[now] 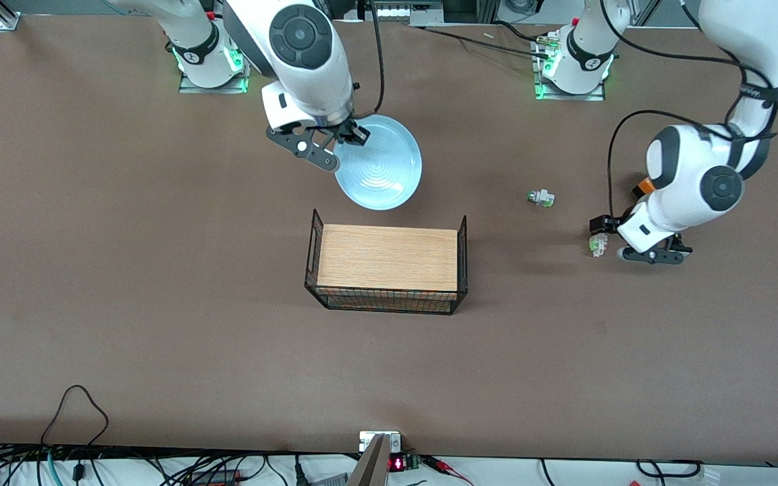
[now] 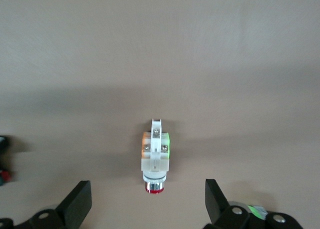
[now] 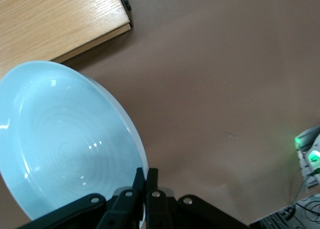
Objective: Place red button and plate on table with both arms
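Seen over a brown bench (image 1: 125,283): red button (image 2: 155,157) lying on its side on the bare surface at the left arm's end, well below the spread fingers of the left gripper (image 2: 148,208), jaws wide and touching nothing. In the front view, only a whitish-green sliver of that button (image 1: 598,244) showing beside the low-hanging left gripper (image 1: 632,251). Toward the middle of the bench, pale blue plate (image 1: 380,166) pinched at its rim by the right gripper (image 1: 343,145), jaws narrow and clamped on the edge (image 3: 145,181), dish tilted and seemingly raised off the surface (contact with the bench hard to judge), just farther from the front camera than the wooden-topped wire rack (image 1: 387,258). A second white-green part (image 1: 541,198), without red cap, lying well apart between plate and button. Step in hand, by the look of it: carrying the plate, the button apparently delivered already. To set the plate down well: lower slowly, level the dish so the base meets the bench flat instead of edge-first, keep clear of the rack's wire end, release only once settled, then lift straight up; likewise a straight rise for the left arm, to avoid nudging the button.
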Tool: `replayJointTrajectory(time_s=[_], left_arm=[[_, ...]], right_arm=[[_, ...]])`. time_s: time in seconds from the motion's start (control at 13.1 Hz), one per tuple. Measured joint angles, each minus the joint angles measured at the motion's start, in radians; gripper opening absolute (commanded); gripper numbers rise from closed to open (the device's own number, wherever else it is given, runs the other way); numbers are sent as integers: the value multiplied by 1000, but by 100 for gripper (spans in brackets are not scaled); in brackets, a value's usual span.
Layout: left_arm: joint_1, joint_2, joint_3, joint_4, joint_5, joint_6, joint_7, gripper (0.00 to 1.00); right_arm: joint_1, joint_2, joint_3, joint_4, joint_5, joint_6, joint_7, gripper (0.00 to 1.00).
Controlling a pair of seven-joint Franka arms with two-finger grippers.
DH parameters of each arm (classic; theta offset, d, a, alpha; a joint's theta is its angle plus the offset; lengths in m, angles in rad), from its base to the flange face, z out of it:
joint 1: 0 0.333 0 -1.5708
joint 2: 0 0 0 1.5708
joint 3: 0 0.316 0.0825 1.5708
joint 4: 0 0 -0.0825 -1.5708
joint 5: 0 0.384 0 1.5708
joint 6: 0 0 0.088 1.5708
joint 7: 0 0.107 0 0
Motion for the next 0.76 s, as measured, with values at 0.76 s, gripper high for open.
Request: replayJointTrajectory(time_s=[0.76], left_arm=[[8, -46, 10, 517, 0, -511, -9, 100]], right_arm=[[-467, -40, -26, -11, 37, -157, -795, 0]])
